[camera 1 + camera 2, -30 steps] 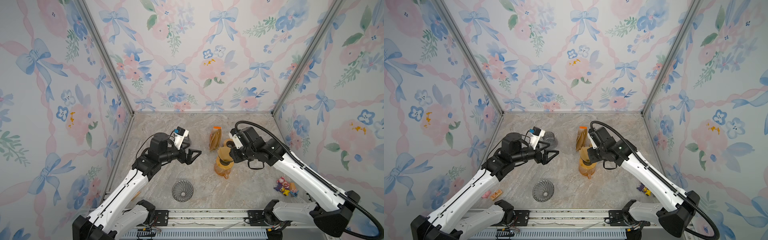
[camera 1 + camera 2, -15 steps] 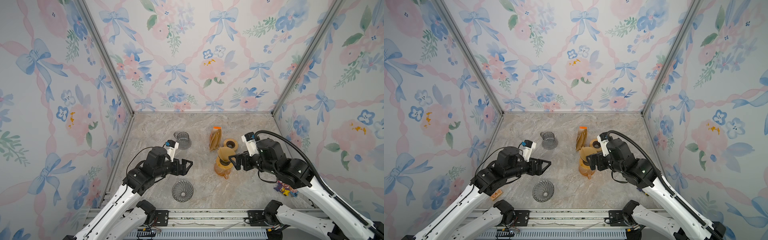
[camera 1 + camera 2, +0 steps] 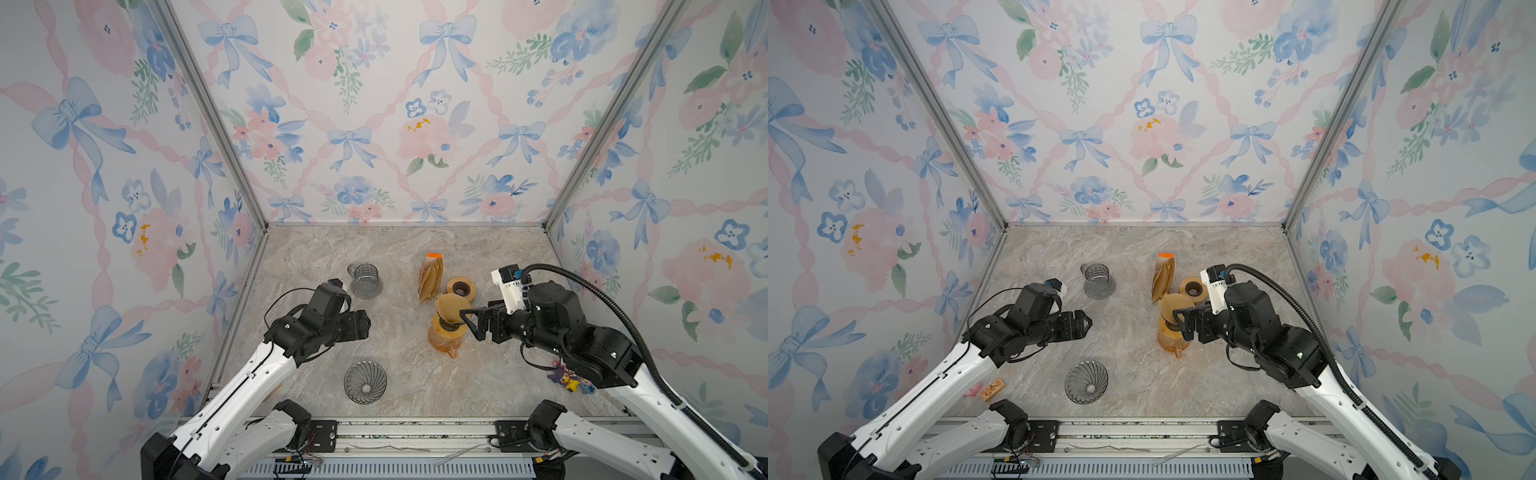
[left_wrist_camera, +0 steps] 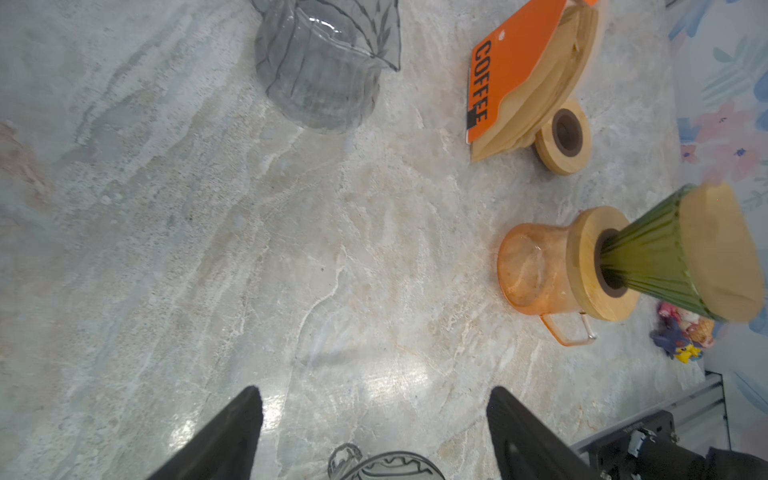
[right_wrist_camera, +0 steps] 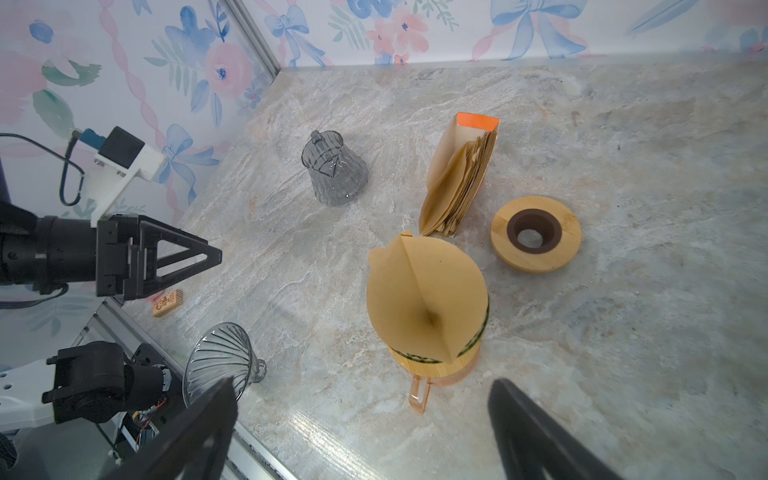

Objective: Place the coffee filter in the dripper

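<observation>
- One brown paper coffee filter (image 5: pixel 424 291) sits in the green ribbed glass dripper (image 4: pixel 648 257) atop the orange glass carafe (image 4: pixel 532 270), right of the desk's (image 3: pixel 395 257) middle.
- Your right gripper (image 5: pixel 363 381), just beside it: fingers spread.
- Your left gripper (image 4: pixel 372 388), leftward: fingers spread.

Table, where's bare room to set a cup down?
Bare: the table strip behind the grey pitcher and filter pack; the middle between pitcher, clear dripper and orange carafe. Crowded: pack, wooden ring, carafe and right gripper sit bunched together.
</observation>
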You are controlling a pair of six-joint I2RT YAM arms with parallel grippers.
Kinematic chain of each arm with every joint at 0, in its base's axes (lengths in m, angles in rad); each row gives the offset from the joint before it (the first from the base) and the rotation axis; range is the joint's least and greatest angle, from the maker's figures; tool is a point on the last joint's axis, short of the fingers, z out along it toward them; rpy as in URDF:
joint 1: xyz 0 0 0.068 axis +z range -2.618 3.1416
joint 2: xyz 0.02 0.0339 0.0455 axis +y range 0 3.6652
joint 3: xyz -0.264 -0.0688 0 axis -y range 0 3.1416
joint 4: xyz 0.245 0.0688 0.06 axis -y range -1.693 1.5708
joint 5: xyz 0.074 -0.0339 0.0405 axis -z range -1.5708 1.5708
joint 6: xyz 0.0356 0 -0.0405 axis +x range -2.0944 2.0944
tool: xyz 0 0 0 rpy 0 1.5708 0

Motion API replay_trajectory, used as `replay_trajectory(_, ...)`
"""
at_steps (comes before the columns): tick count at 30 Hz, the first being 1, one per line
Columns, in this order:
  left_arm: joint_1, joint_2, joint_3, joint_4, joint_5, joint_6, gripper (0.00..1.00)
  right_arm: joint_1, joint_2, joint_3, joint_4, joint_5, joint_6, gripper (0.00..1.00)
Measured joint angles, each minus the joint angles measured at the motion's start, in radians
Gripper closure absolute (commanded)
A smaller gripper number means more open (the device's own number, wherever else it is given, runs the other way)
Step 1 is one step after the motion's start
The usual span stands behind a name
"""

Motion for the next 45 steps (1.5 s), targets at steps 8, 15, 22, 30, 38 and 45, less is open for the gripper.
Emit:
replay_trajectory(8, 0.15, 0.207, 0.114, 0.058, 0.022, 0.05, 0.22, 0.0, -0.033, -0.032, 0.003, 0.026, 0.0, 0.04)
replay_trajectory(15, 0.195, 0.418, 0.234, 0.11, 0.05, 0.092, 0.26, 0.0, -0.039, -0.034, -0.01, 0.065, -0.004, 0.04)
replay_trajectory(22, 0.201, 0.619, 0.383, 0.132, 0.05, 0.132, 0.34, 0.0, -0.025, -0.034, -0.013, 0.09, -0.004, 0.04)
replay_trajectory(30, 0.201, 0.763, 0.494, 0.146, 0.007, 0.16, 0.44, 0.0, -0.014, -0.034, -0.016, 0.094, -0.003, 0.04)
replay_trajectory(38, 0.202, 0.835, 0.547, 0.149, -0.026, 0.173, 0.52, 0.0, -0.012, -0.034, -0.023, 0.094, -0.002, 0.04)
replay_trajectory(45, 0.202, 0.866, 0.559, 0.148, -0.037, 0.188, 0.59, 0.0, -0.012, -0.035, -0.028, 0.097, 0.0, 0.04)
